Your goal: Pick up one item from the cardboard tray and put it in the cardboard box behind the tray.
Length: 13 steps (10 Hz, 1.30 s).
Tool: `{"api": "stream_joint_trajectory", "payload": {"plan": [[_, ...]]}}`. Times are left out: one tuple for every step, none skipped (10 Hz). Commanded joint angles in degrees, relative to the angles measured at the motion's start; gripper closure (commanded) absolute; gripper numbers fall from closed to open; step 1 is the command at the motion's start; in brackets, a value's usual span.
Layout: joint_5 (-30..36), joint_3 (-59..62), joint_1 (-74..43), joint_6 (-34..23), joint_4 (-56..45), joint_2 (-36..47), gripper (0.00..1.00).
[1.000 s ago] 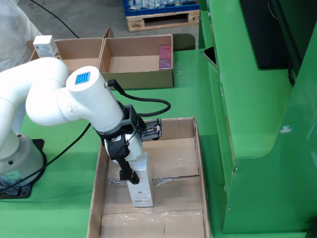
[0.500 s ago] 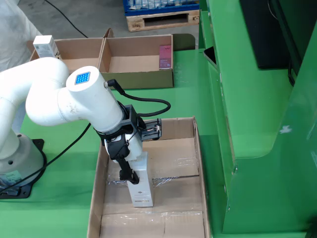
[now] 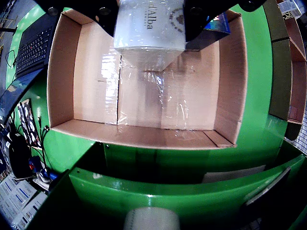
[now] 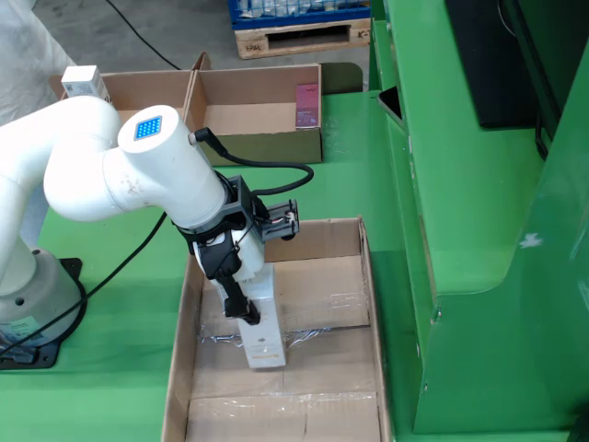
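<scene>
My gripper is shut on a white carton with "Alba" printed on it, black fingers on both its sides. In the fixed view the gripper holds the white carton upright, low inside the large open cardboard tray. I cannot tell whether the carton touches the taped floor of the tray. The cardboard box lies beyond the tray, with a pink item in its right compartment.
A small white box sits at the cardboard box's left end. A green machine housing rises along the right side of the tray. A keyboard and cables lie to the left in the wrist view. A tape roll shows at the bottom.
</scene>
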Motion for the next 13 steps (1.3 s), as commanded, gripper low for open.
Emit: {"api": "stream_joint_trajectory", "payload": {"plan": [[-1.9,8.0,2.6,0.7,-4.3,5.5,1.0],[-1.9,8.0,2.6,0.7,-4.3,5.5,1.0],[-2.6,17.6,3.8,1.3,-8.9,3.9,1.0],[-2.6,17.6,3.8,1.3,-8.9,3.9,1.0],[-2.6,17.6,3.8,1.3,-8.9,3.9,1.0],[-3.5,30.2,5.1,1.8,-10.3,-1.2,1.0],[-3.5,30.2,5.1,1.8,-10.3,-1.2,1.0],[-4.9,30.2,6.1,1.8,-5.8,0.3,1.0],[-5.9,30.2,6.7,1.8,-3.1,1.0,1.0],[-5.9,30.2,6.7,1.8,-3.1,1.0,1.0],[-6.8,30.2,7.1,1.3,-0.6,2.5,1.0],[-7.9,30.2,7.2,0.8,4.0,2.0,1.0],[-7.9,30.2,7.2,0.8,4.0,2.0,1.0]]}}
